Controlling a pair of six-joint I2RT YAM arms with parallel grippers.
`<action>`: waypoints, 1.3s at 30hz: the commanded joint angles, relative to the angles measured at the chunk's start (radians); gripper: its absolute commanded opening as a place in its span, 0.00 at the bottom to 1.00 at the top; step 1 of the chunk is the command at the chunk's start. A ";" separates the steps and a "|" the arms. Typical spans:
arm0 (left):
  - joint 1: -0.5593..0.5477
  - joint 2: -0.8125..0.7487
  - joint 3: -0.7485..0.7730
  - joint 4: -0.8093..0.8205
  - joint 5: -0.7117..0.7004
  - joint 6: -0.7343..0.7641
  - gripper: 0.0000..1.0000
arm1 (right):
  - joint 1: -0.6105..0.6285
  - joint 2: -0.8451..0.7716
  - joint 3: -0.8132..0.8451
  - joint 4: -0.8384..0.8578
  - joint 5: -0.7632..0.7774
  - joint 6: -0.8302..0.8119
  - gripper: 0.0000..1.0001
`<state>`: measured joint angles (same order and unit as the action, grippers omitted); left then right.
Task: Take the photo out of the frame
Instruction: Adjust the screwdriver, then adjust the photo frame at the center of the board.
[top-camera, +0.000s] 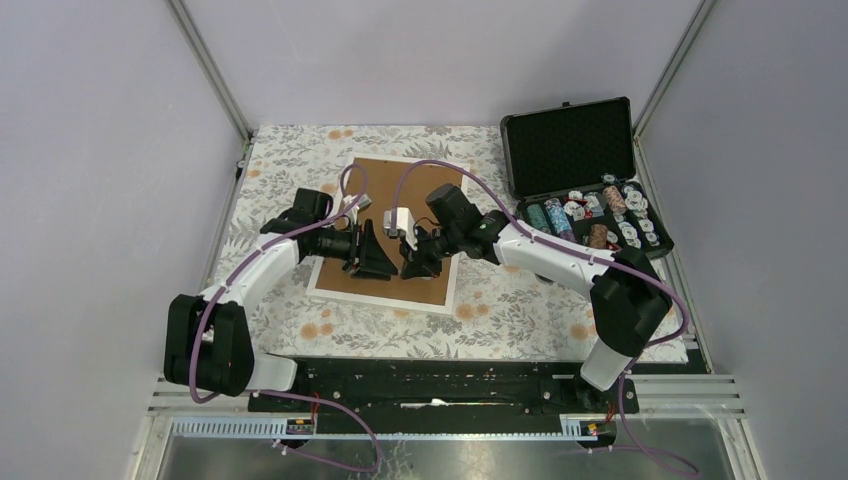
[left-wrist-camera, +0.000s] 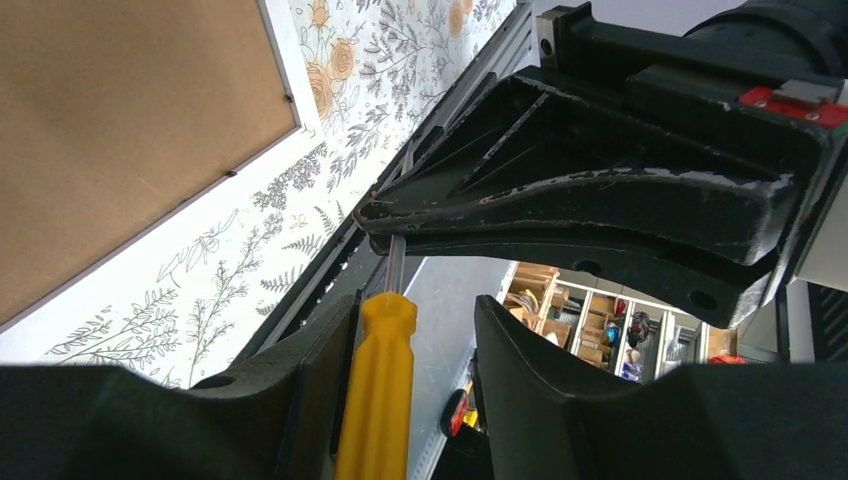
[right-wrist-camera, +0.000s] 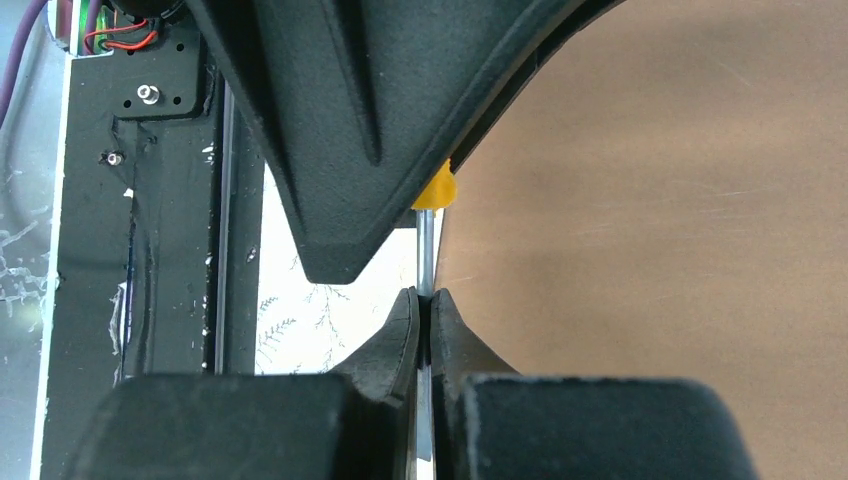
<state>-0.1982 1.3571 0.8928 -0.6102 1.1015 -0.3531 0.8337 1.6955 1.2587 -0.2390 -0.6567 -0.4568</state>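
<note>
My right tool (right-wrist-camera: 424, 300) is clenched on the steel shaft of a yellow-handled screwdriver (left-wrist-camera: 375, 400); my left tool (left-wrist-camera: 418, 305) stands released around its handle. Beneath both, the white-edged, brown-backed rectangular frame (top-camera: 395, 185) lies back-up on the floral bench (top-camera: 500, 310).

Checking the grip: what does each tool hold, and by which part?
The right tool is shut on the screwdriver, pinching its metal shaft. The left tool stands open around the yellow handle, not clamping it.
</note>
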 joint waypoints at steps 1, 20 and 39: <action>-0.020 -0.016 -0.015 0.114 0.031 -0.059 0.48 | 0.014 -0.036 0.025 0.013 -0.048 -0.021 0.00; 0.180 -0.069 -0.097 0.160 -0.054 -0.121 0.00 | -0.051 -0.273 -0.274 0.016 0.155 0.039 0.90; 0.622 -0.016 0.054 0.155 -0.107 -0.193 0.00 | 0.245 0.186 -0.036 0.187 0.626 0.061 0.74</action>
<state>0.3885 1.3334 0.8799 -0.4580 0.9962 -0.5514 1.0473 1.8153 1.1400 -0.1051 -0.1471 -0.3824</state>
